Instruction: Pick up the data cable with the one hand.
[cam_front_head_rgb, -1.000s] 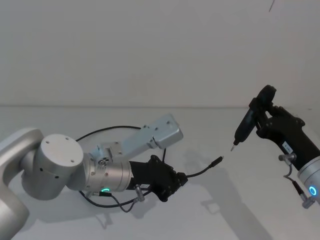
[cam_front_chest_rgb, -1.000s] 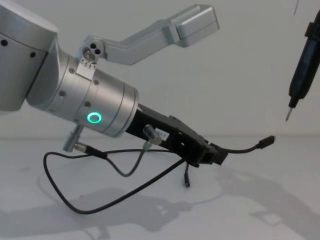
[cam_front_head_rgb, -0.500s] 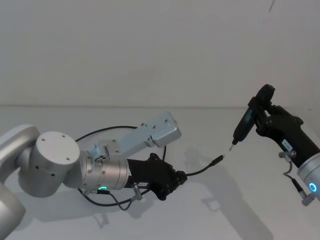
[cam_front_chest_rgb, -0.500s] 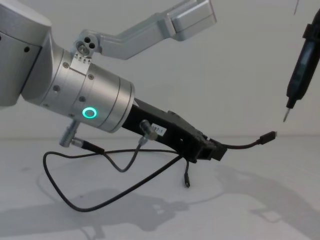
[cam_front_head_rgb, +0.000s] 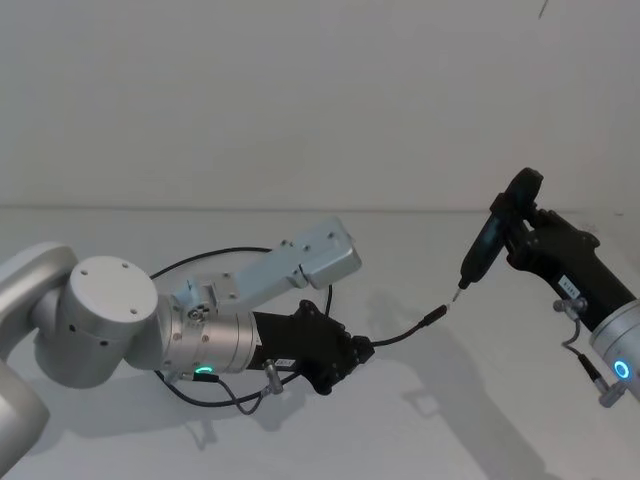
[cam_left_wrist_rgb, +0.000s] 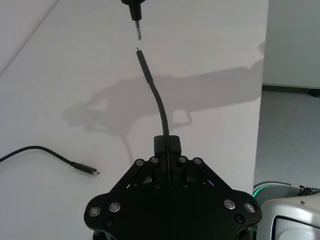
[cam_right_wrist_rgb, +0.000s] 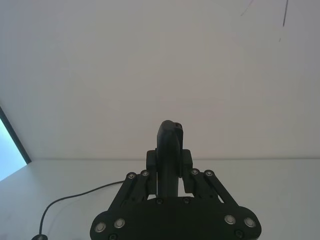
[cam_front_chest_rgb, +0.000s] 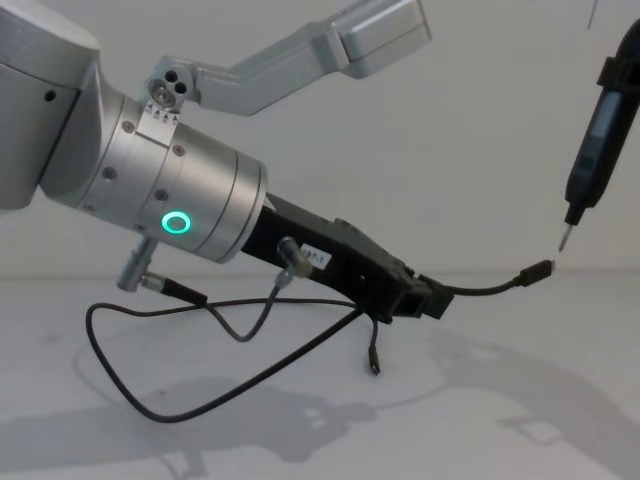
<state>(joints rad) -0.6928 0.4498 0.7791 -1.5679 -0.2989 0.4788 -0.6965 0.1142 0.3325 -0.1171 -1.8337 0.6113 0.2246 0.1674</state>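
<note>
Data cable (cam_front_chest_rgb: 470, 292) is clamped in the left gripper (cam_front_chest_rgb: 425, 300), above the white table (cam_front_chest_rgb: 560, 380); its free plug (cam_front_chest_rgb: 538, 271) is raised, just under the tip of the dark tool (cam_front_chest_rgb: 588, 170) grasped by the right gripper (cam_right_wrist_rgb: 169, 172).

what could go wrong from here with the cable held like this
1. The left gripper pinches the cable near one end, so the free plug sticks out unsupported and could sag or swing.
2. That plug sits just under the pointed tip of the tool held in the right gripper; a small move could knock them together.
3. The long loop trails on the table and may drag or snag.
</note>
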